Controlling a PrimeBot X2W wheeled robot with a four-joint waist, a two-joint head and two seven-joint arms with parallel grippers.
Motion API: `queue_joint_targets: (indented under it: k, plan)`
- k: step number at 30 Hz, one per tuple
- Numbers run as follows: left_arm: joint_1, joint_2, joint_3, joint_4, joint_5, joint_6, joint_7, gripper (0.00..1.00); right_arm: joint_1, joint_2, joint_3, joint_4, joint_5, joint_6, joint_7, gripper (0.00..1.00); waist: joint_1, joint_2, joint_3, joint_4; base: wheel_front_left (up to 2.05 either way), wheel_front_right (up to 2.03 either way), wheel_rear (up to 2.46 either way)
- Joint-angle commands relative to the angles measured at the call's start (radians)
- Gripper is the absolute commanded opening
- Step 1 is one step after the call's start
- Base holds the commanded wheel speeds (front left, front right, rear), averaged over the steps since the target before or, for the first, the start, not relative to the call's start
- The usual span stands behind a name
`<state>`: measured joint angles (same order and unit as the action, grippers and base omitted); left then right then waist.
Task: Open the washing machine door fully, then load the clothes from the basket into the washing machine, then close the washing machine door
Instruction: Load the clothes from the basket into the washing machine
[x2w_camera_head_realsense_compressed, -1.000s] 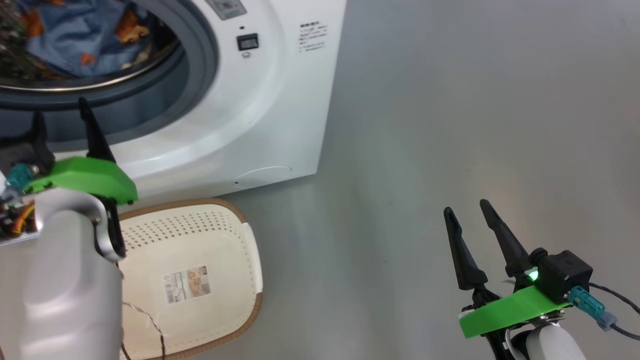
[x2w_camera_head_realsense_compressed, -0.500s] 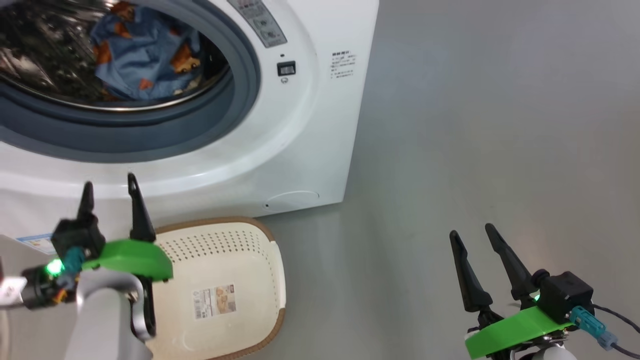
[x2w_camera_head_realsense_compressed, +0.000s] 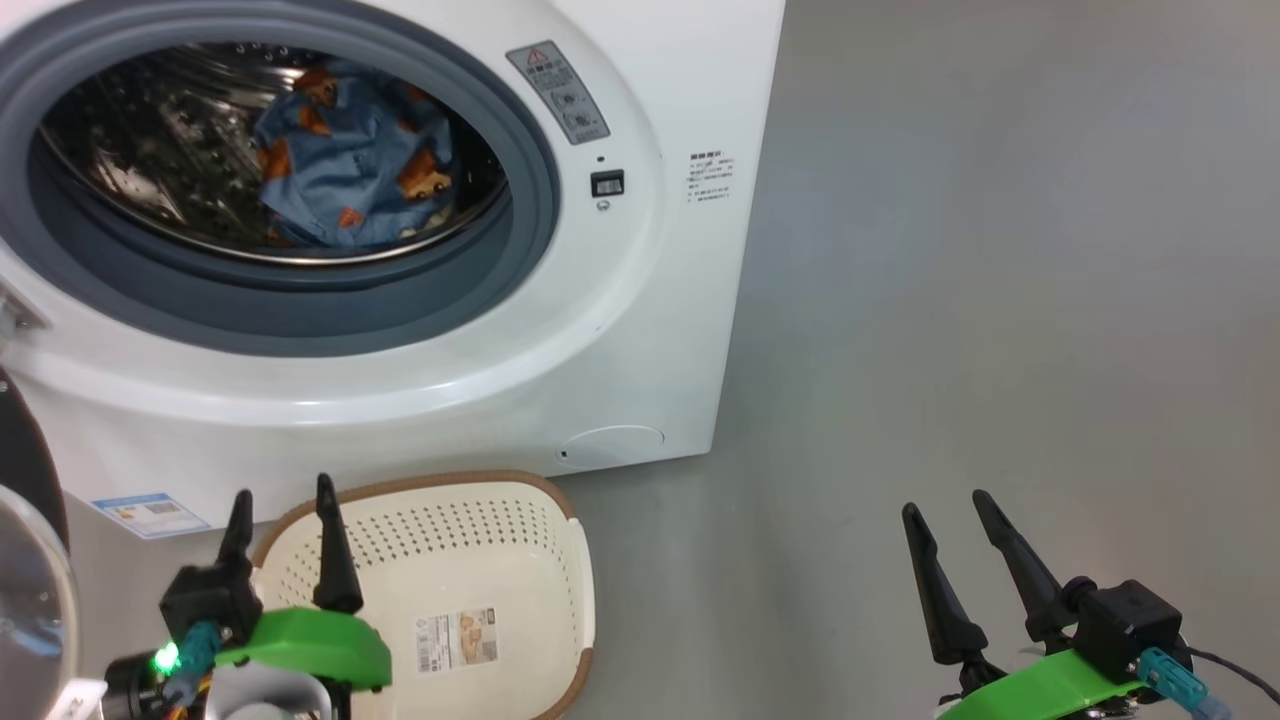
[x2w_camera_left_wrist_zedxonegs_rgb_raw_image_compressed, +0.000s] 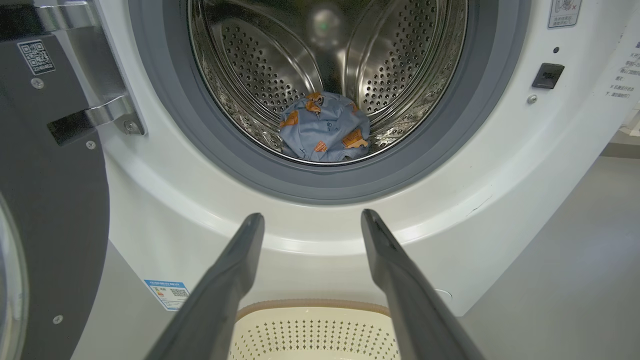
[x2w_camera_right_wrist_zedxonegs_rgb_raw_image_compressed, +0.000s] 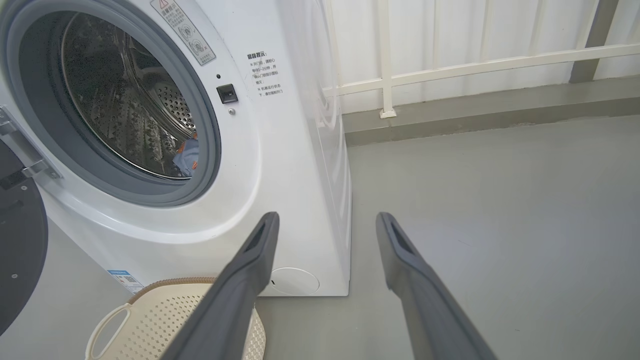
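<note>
The white washing machine (x2w_camera_head_realsense_compressed: 640, 300) stands with its round mouth uncovered. Blue clothes (x2w_camera_head_realsense_compressed: 350, 170) with orange figures lie inside the steel drum (x2w_camera_left_wrist_zedxonegs_rgb_raw_image_compressed: 325, 127). The washing machine door (x2w_camera_left_wrist_zedxonegs_rgb_raw_image_compressed: 45, 200) is swung out to the left, its black ring and metal hinge (x2w_camera_left_wrist_zedxonegs_rgb_raw_image_compressed: 95, 120) showing; its edge (x2w_camera_head_realsense_compressed: 25, 580) sits at the head view's lower left. The cream basket (x2w_camera_head_realsense_compressed: 520, 560) lies on the floor below the mouth, holding no clothes. My left gripper (x2w_camera_head_realsense_compressed: 282, 512) is open, low, over the basket's left rim. My right gripper (x2w_camera_head_realsense_compressed: 950, 510) is open above bare floor to the right.
Grey floor (x2w_camera_head_realsense_compressed: 1000, 300) stretches to the right of the machine. A white railing and wall (x2w_camera_right_wrist_zedxonegs_rgb_raw_image_compressed: 450, 65) run behind it. A round lower hatch (x2w_camera_head_realsense_compressed: 612, 442) and a blue label (x2w_camera_head_realsense_compressed: 150, 513) mark the machine's front.
The head camera has tilted up, so more of the machine's mouth now shows. My left gripper has drawn back from the machine at about the same height. The right gripper stays open.
</note>
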<state>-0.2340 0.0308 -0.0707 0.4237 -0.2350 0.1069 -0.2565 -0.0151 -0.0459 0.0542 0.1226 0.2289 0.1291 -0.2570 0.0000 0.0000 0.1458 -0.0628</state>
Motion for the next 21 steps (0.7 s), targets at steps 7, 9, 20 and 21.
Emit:
queue_joint_targets:
  k: [7, 9, 20, 21]
  plan:
    - [0.097, 0.020, 0.036, -0.075, 0.005, -0.001, -0.005, 1.00, 0.023, -0.004, 0.022, -0.023, -0.030, 0.002, -0.005, 1.00, 0.0000, 0.0000, -0.057, 0.033, 0.00, 0.00, 0.00]
    - [0.121, 0.020, 0.041, -0.084, 0.003, 0.002, -0.005, 1.00, 0.027, -0.004, 0.022, -0.021, -0.037, 0.002, -0.005, 1.00, 0.0000, 0.0000, -0.070, 0.040, 0.00, 0.00, 0.00]
    - [0.226, 0.020, 0.042, -0.125, -0.022, 0.006, -0.005, 1.00, 0.057, -0.014, 0.023, -0.020, -0.045, 0.002, -0.005, 1.00, 0.0000, 0.0000, -0.125, 0.077, 0.00, 0.00, 0.00]
    - [0.236, 0.020, 0.040, -0.131, -0.022, 0.007, -0.005, 1.00, 0.059, -0.015, 0.024, -0.020, -0.045, 0.002, -0.005, 1.00, 0.0000, 0.0000, -0.128, 0.078, 0.00, 0.00, 0.00]
